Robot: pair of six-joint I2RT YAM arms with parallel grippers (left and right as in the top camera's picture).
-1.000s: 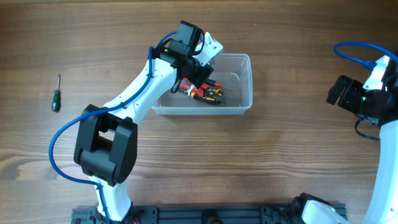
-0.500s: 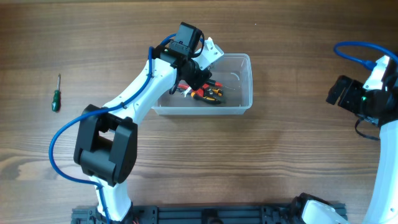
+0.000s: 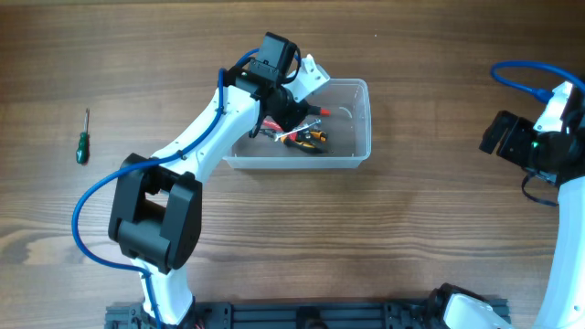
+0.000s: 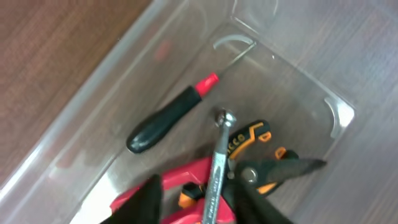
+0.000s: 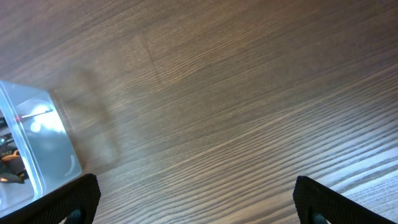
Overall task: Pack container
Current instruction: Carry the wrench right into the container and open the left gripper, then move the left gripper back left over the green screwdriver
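Observation:
The clear plastic container (image 3: 366, 119) stands at the table's centre back; it also shows in the left wrist view (image 4: 93, 99) and the right wrist view (image 5: 43, 143). My left gripper (image 3: 291, 114) reaches into it, fingers apart (image 4: 199, 202). A silver wrench (image 4: 219, 162) lies tilted between the fingers, against the right one, with a gap to the left one. Beside it lies a black-and-red screwdriver (image 4: 168, 115), under it orange-black pliers (image 4: 267, 168) and a red-handled tool (image 4: 186, 180). My right gripper (image 3: 494, 135) is open and empty (image 5: 196, 199) over bare table at the far right.
A green-handled screwdriver (image 3: 82, 144) lies alone on the wooden table at the far left. The left arm stretches from the front edge over the table up to the container.
The left gripper has shifted slightly inside the container and its fingers have parted. The silver wrench's end now shows past the gripper. The right arm has not moved.

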